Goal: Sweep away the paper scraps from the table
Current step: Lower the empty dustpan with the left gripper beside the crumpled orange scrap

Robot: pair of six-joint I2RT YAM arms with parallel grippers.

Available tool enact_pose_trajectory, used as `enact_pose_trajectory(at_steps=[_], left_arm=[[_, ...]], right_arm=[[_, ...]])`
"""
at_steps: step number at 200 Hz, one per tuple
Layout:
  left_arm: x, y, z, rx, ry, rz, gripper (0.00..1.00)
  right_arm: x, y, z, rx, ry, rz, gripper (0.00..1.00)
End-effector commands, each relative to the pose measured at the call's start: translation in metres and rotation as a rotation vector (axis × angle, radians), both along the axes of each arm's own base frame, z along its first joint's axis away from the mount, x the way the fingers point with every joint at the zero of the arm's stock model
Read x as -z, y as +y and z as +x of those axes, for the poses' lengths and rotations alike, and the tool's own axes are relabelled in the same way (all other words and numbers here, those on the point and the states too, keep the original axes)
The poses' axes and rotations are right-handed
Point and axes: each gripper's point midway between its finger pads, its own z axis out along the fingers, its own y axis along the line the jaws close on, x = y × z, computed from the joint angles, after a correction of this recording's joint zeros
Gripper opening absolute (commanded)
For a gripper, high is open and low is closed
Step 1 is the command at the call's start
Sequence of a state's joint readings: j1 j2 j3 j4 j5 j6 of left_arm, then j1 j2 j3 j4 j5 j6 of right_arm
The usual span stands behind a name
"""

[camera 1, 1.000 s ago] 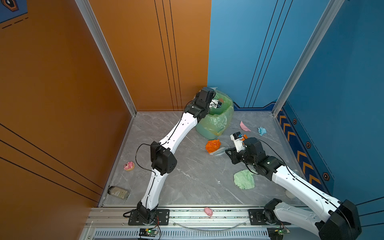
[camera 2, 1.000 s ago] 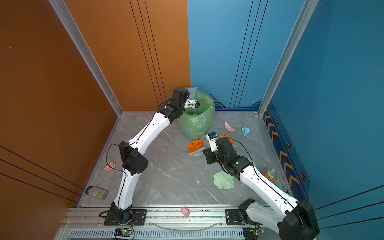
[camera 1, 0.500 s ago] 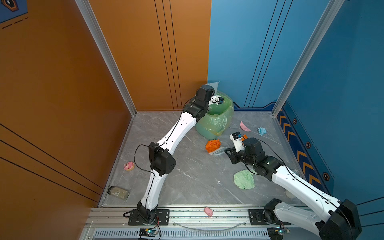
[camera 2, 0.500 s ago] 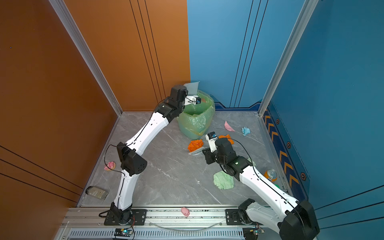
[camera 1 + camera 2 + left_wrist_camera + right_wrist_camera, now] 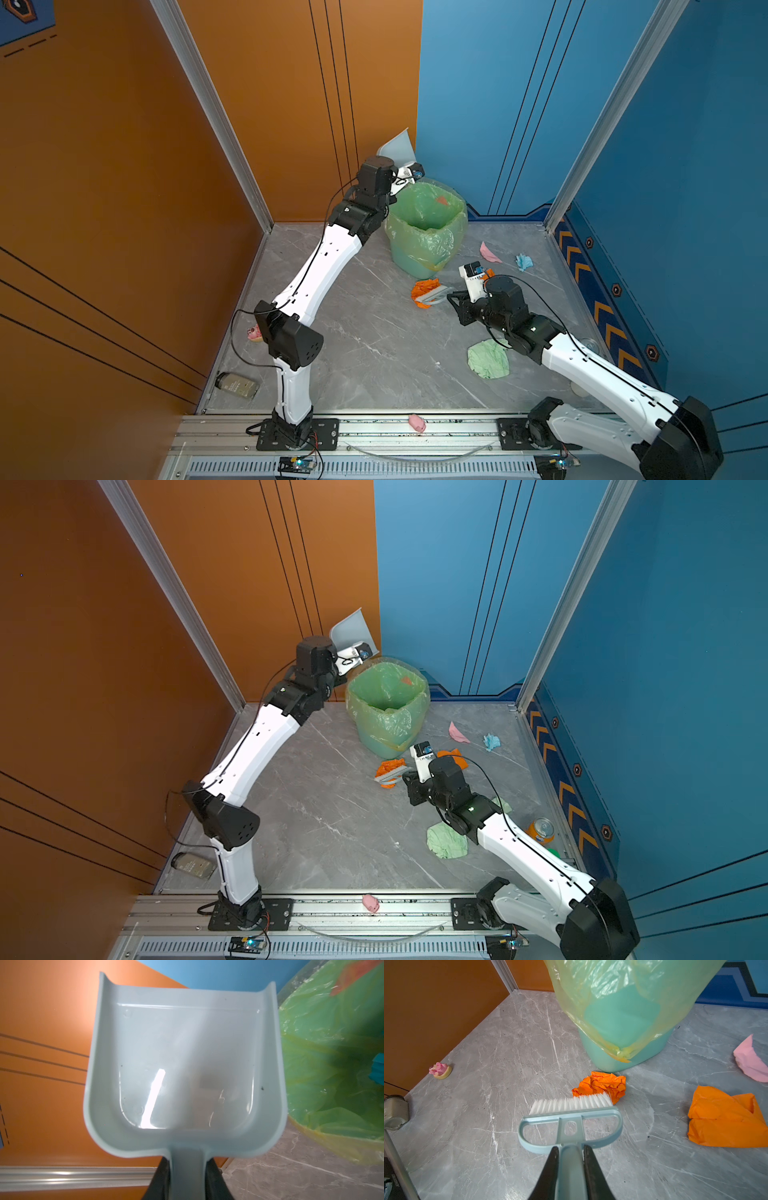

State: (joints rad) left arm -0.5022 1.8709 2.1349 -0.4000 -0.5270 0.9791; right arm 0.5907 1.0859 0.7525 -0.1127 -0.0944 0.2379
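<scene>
Since a second ago the left arm has lifted the dustpan [image 5: 397,145] from over the bin [image 5: 419,249] to above its upper-left rim, mouth pointing up at the seam of the orange and blue walls and handle pointing down. The right arm has hardly shifted. The left tool [image 5: 188,1167] is clamped on the dustpan handle. The right tool [image 5: 571,1155] is clamped on the handle of the brush [image 5: 571,1113].

In both top views the brush head lies on a slant from lower left to upper right, its bristles pointing at the bin and touching the orange wad [image 5: 602,1084], which sits just beside the bin's base.

The other paper scraps lie in the right half of the table [image 5: 374,345]. An orange sheet [image 5: 724,1120] is just behind the right tool's wrist in a top view, a pink scrap [image 5: 490,252] and a blue scrap [image 5: 524,262] lie near the right wall rail, and a green wad [image 5: 488,358] lies beside the right forearm. A reddish scrap [image 5: 441,200] lies inside the bin.

Open table runs through the middle, between the arms. At the left edge sit a pink figurine [image 5: 253,333] and a bottle [image 5: 237,384]; a can [image 5: 540,831] stands at the right edge.
</scene>
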Motion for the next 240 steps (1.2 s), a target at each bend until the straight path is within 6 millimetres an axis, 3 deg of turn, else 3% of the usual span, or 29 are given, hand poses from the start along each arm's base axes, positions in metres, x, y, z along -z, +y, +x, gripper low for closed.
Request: enact_pose_trajectory(at_steps=[1, 40, 100, 117, 120, 131, 149, 240], left_arm=[[-0.004, 0.020, -0.019, -0.025, -0.022, -0.204, 0.00], [0.034, 0.051, -0.061, -0.086, 0.000, -0.320, 0.00], [0.140, 0.081, -0.131, -0.190, 0.190, -0.526, 0.00], [0.171, 0.075, -0.149, -0.183, 0.262, -0.661, 0.00], [0.186, 0.074, -0.154, -0.186, 0.294, -0.670, 0.00], [0.209, 0.071, -0.166, -0.195, 0.337, -0.735, 0.00], [0.237, 0.062, -0.182, -0.203, 0.399, -0.826, 0.00], [0.317, 0.039, -0.218, -0.242, 0.630, -0.772, 0.00]], right_arm=[[0.006, 0.000, 0.005, 0.031, -0.004, -0.006, 0.00], [0.010, 0.001, 0.008, 0.049, -0.001, -0.023, 0.00], [0.024, 0.002, 0.014, 0.091, 0.029, -0.034, 0.00], [0.030, 0.002, 0.015, 0.104, 0.041, -0.043, 0.00], [0.031, 0.002, 0.015, 0.107, 0.042, -0.044, 0.00], [0.034, 0.002, 0.017, 0.116, 0.045, -0.047, 0.00], [0.037, 0.004, 0.019, 0.125, 0.052, -0.050, 0.00], [0.051, 0.000, 0.030, 0.195, 0.062, -0.078, 0.00]])
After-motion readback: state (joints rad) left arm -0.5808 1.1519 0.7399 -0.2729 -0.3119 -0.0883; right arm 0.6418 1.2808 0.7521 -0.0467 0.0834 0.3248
